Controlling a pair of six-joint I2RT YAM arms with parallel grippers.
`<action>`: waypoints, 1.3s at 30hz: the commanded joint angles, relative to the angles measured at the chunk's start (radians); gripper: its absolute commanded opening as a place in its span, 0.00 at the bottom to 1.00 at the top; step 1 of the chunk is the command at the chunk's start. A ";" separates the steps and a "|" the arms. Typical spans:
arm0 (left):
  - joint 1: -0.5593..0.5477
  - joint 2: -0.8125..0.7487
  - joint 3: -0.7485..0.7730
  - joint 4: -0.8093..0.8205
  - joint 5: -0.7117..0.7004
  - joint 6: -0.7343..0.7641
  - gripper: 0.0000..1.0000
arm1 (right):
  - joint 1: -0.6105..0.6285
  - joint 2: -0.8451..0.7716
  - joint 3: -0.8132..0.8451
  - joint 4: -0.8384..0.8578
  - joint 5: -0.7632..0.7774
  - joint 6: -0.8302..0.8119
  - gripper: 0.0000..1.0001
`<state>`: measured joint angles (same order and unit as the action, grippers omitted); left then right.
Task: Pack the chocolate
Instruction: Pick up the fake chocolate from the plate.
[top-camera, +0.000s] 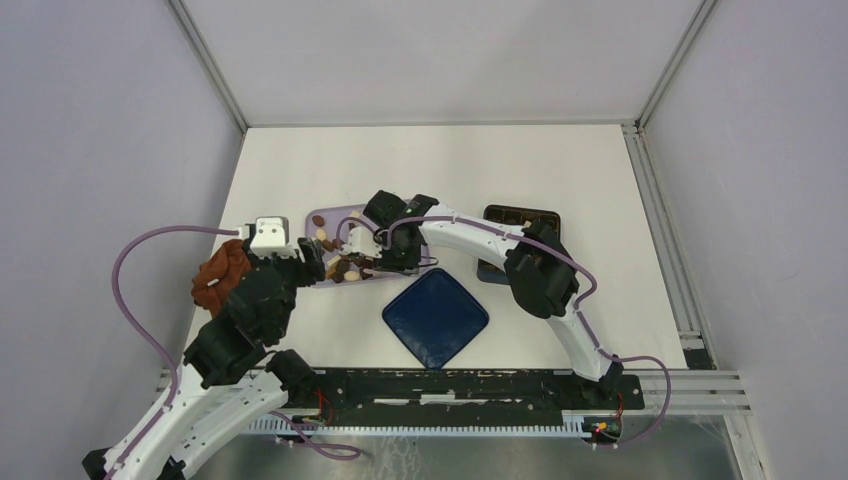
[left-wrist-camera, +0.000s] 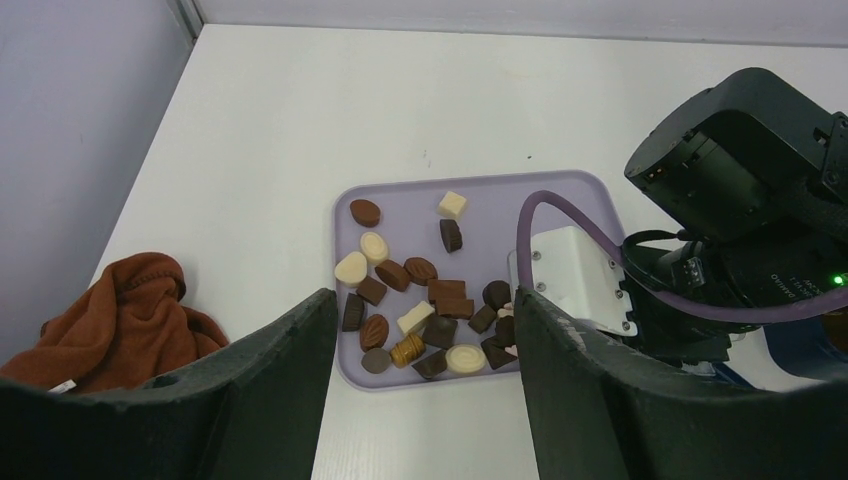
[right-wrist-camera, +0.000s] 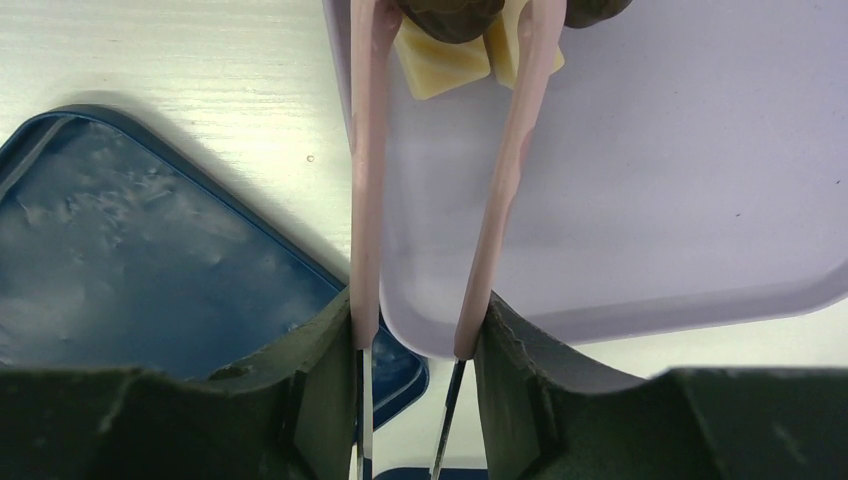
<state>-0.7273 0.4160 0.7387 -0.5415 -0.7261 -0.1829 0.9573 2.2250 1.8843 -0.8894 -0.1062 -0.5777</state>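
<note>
Since the chocolate (left-wrist-camera: 392, 275) sits loose on the lilac tray (left-wrist-camera: 560, 195), right fingers (right-wrist-camera: 310, 380) clamp pink tongs (right-wrist-camera: 365, 150) w/ tips straddling a dark piece (right-wrist-camera: 450, 15) to pinch it; left fingers (left-wrist-camera: 270, 390) hang apart, empty, prob. ready to steady the tray

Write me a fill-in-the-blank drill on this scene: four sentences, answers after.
1. The right gripper is shut on a pair of pink ___.
2. The chocolate lies on a purple ___.
3. Left of it in the left wrist view lies a reddish-brown ___.
4. The left gripper holds nothing; its jaws stand ___.
Missing words: tongs; tray; cloth; open.
</note>
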 joint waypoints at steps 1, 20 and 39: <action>0.010 0.001 -0.004 0.051 0.009 0.040 0.71 | 0.012 0.014 0.053 0.004 0.030 -0.003 0.46; 0.019 0.000 -0.005 0.054 0.022 0.042 0.70 | 0.003 -0.131 -0.052 0.042 0.001 0.013 0.15; 0.021 0.010 -0.009 0.060 0.059 0.041 0.71 | -0.311 -0.657 -0.516 0.162 -0.220 0.009 0.12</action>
<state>-0.7128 0.4168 0.7322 -0.5213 -0.7002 -0.1822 0.7662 1.7294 1.4879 -0.7994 -0.2596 -0.5701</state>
